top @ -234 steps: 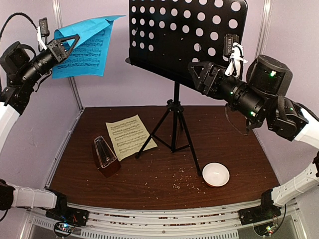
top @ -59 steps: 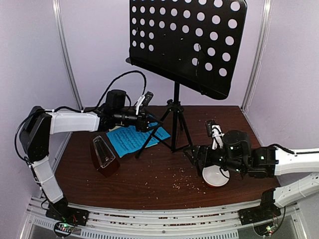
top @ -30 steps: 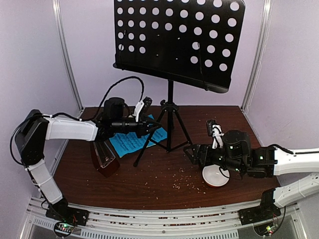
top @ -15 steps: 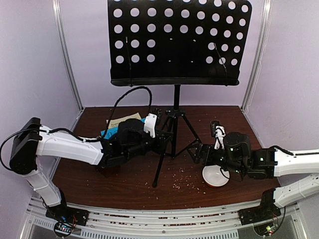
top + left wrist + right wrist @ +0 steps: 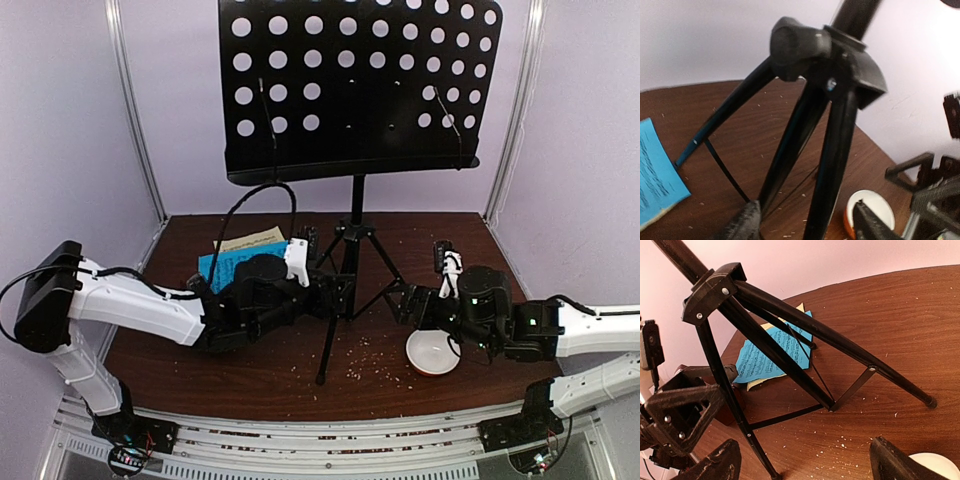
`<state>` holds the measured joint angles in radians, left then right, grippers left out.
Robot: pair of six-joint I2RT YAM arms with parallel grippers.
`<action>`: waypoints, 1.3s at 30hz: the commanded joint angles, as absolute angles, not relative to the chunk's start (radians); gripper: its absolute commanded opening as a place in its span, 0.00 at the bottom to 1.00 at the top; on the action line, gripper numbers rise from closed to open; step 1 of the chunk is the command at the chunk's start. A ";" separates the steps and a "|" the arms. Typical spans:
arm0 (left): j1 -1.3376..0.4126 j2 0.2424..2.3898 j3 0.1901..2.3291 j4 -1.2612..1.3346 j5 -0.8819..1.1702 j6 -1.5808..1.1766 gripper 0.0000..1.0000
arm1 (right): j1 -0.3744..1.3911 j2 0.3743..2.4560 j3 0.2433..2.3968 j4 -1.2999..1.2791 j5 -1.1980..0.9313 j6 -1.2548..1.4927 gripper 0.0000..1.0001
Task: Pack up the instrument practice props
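Observation:
The black music stand point(image 5: 350, 90) stands upright mid-table on its tripod point(image 5: 350, 265). My left gripper point(image 5: 335, 292) is at the tripod, open, with two of its legs point(image 5: 835, 130) between the fingers point(image 5: 742, 227). The blue music sheet point(image 5: 222, 266) lies on the yellow one point(image 5: 252, 238) at back left, both also in the right wrist view point(image 5: 770, 352). My right gripper point(image 5: 403, 303) hovers low just right of the tripod point(image 5: 780, 355), open point(image 5: 807, 465) and empty. My left arm hides the metronome in the top view.
A small white bowl point(image 5: 432, 352) sits under my right wrist, right of the tripod's front leg, and shows in the left wrist view point(image 5: 872, 207). Brown crumbs point(image 5: 365, 355) are scattered on the wooden table point(image 5: 480, 250). Pale walls close in the back and both sides.
My left gripper has gone from shut on the tripod to open around its legs. The stand has turned and shifted a little to the right. The right arm has barely moved.

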<state>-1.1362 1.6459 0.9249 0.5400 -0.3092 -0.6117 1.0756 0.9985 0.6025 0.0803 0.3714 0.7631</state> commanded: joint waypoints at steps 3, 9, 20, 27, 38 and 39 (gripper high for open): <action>-1.115 1.489 0.796 0.701 -0.257 -0.471 0.80 | 1.068 0.977 0.591 0.078 0.407 0.765 0.91; -0.973 1.387 0.669 0.818 0.022 -0.412 0.80 | 1.065 0.992 0.601 0.089 0.398 0.759 0.91; -0.796 1.474 0.807 0.764 0.430 -0.203 0.68 | 1.065 1.000 0.607 0.113 0.382 0.758 0.91; -0.738 1.577 0.915 0.763 0.586 -0.182 0.55 | 1.064 0.980 0.601 0.114 0.388 0.760 0.92; -0.732 1.720 1.078 0.756 0.721 -0.238 0.51 | 1.064 0.980 0.596 0.115 0.384 0.764 0.91; -0.733 1.728 1.084 0.758 0.721 -0.240 0.51 | 1.064 0.978 0.595 0.115 0.383 0.766 0.91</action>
